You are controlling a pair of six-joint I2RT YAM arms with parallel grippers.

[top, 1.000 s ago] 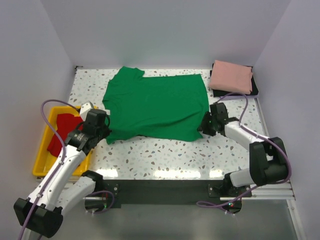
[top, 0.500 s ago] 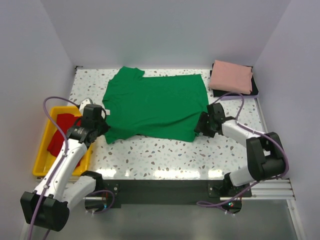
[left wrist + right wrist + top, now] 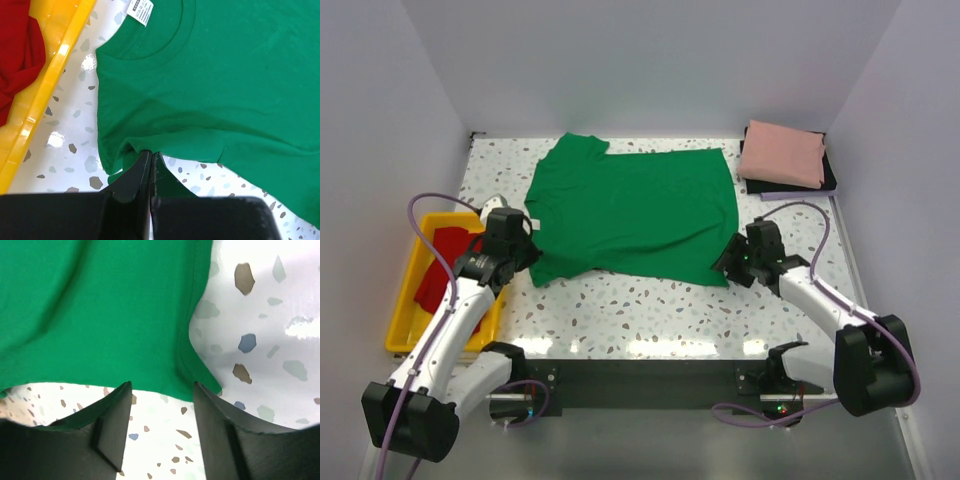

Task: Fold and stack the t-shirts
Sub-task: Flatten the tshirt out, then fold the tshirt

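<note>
A speckled white table (image 3: pixel 650 300) sits inside pale walls. Seen from above, a green shirt (image 3: pixel 630 210) lies spread flat across the middle, collar to the left. A folded pink shirt (image 3: pixel 782 153) rests on something dark at the far right corner, and a red shirt (image 3: pixel 440 265) lies crumpled in a yellow tray (image 3: pixel 402 300) at the left edge. The left gripper (image 3: pixel 527 258) meets the near sleeve and the right gripper (image 3: pixel 727 266) sits at the near hem corner. The left wrist view shows its jaws pressed together, pinching the sleeve's edge, with a white label (image 3: pixel 140 10) at the collar. The right wrist view shows its jaws spread, the hem corner lying flat between them.
</note>
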